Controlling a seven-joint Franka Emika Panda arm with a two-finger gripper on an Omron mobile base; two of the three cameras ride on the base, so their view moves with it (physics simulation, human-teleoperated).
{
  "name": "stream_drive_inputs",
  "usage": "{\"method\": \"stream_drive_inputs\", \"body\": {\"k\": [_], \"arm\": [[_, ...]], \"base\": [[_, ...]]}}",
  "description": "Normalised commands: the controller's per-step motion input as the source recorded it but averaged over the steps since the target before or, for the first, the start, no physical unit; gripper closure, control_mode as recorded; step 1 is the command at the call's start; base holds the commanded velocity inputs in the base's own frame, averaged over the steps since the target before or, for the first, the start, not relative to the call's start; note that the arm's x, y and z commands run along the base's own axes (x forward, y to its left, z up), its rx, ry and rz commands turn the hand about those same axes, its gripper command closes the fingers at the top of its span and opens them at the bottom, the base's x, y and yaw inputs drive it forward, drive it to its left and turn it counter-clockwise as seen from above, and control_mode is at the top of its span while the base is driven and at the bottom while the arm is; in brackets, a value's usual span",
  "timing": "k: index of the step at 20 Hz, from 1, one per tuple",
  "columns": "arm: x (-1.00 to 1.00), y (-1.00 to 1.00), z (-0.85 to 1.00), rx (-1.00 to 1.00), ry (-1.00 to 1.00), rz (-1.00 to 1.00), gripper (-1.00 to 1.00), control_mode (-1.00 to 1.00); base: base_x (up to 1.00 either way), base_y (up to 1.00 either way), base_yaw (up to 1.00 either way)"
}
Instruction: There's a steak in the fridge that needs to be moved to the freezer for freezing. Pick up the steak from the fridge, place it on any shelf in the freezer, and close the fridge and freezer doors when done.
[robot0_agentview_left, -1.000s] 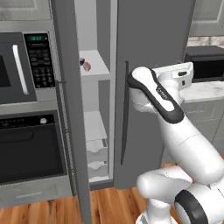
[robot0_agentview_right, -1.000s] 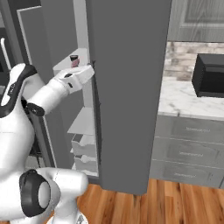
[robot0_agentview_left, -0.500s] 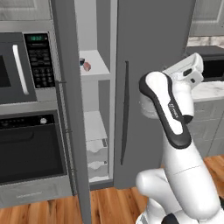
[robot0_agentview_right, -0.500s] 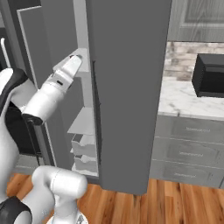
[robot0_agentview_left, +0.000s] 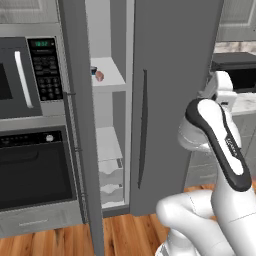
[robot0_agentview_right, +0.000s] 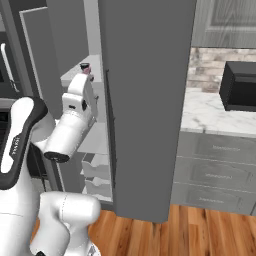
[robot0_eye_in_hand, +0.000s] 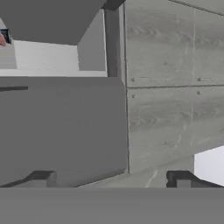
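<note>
The steak (robot0_agentview_left: 99, 75) is a small pinkish lump on a white shelf (robot0_agentview_left: 111, 80) of the fridge, beside a dark blue-rimmed cup (robot0_agentview_left: 93, 70). That compartment stands open between two grey doors: a wide one (robot0_agentview_left: 175, 75) with a long dark handle (robot0_agentview_left: 142, 130), and one seen edge-on (robot0_agentview_left: 75, 125). My white hand (robot0_agentview_right: 80, 97) is raised just below the steak (robot0_agentview_right: 90, 71), by the wide door's edge (robot0_agentview_right: 107, 100). In the hand view my gripper (robot0_eye_in_hand: 111, 178) is open with nothing between its fingertips (robot0_eye_in_hand: 41, 177). The steak (robot0_eye_in_hand: 1, 40) sits at that view's left edge.
A microwave (robot0_agentview_left: 25, 75) and a black oven (robot0_agentview_left: 35, 170) stand left of the unit. To the right, a marble counter (robot0_agentview_right: 210, 115) carries a black appliance (robot0_agentview_right: 240, 85) over grey drawers (robot0_agentview_right: 220, 175). My own arm (robot0_agentview_left: 220, 145) rises close in front of the wide door.
My arm has swung, its elbow dropping and moving right. The hand has stayed near the wide door's edge below the steak's shelf. The gripper stays open.
</note>
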Motion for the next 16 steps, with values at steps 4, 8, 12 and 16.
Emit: {"method": "stream_drive_inputs", "body": {"k": [4,8,12,16], "arm": [[-0.75,-0.20,1.00,-0.28,0.02,-0.14,-1.00,-1.00],[-0.94,-0.97,1.00,-0.17,-0.12,-0.11,-1.00,-1.00],[-0.93,0.04,0.51,-0.76,-0.20,-0.19,-1.00,-1.00],[-0.55,0.99,0.01,-1.00,-0.15,-0.02,-1.00,-1.00]], "base": [[0.00,0.00,0.00],[0.00,0.00,0.00],[0.00,0.00,0.00],[0.00,0.00,0.00]]}}
